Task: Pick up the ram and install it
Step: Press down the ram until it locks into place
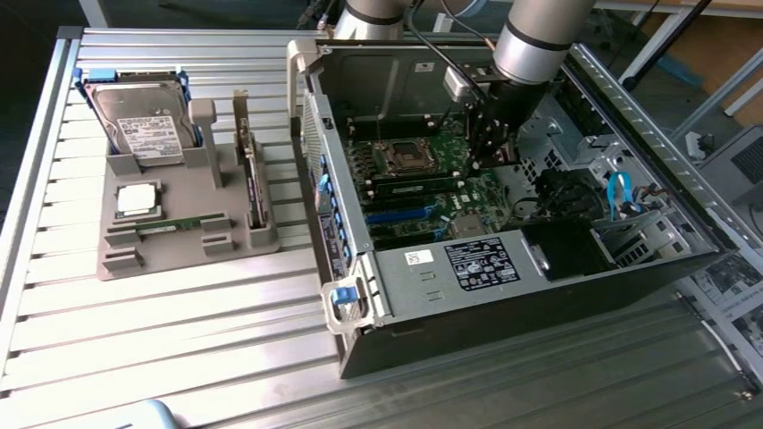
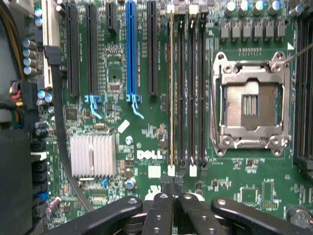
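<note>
i see the gripper (image 2: 171,188) with fingers (image 2: 161,208) pressed together, just at the end of the ram (image 2: 171,88) (seen edge-on), which stands in a memory slot of the motherboard (image 2: 122,142), left of the empty processor socket (image 2: 250,105) at frame right.

Exterior high; wrist close, perhaps overhead motherboard (image 2: 146,147).

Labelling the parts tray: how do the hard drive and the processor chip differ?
The hard drive is much larger than the processor chip. The hard drive is oblong with a white label and blue side rails; the processor chip is square, plain silver. Both sit on the grey holder.
</note>
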Robot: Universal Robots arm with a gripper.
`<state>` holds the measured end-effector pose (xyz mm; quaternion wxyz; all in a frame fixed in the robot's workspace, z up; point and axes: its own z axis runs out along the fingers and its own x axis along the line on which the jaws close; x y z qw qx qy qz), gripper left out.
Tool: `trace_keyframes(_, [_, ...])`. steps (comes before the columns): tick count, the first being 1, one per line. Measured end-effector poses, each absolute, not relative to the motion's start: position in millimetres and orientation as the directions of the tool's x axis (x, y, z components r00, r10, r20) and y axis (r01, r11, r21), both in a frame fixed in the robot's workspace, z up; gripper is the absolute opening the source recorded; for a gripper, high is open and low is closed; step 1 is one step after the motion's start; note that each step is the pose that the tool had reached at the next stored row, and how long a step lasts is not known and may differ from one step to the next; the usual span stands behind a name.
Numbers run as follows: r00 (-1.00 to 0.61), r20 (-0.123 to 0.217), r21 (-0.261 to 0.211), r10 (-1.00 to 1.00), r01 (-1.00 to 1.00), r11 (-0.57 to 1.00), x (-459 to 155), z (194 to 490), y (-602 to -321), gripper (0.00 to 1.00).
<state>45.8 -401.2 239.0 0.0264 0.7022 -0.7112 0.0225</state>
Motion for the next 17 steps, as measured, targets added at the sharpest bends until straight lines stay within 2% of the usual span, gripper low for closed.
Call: trace_keyframes(17, [-0.013,0.068,0.005,-0.998,-1.000,0.013,32,233,-401,0.11])
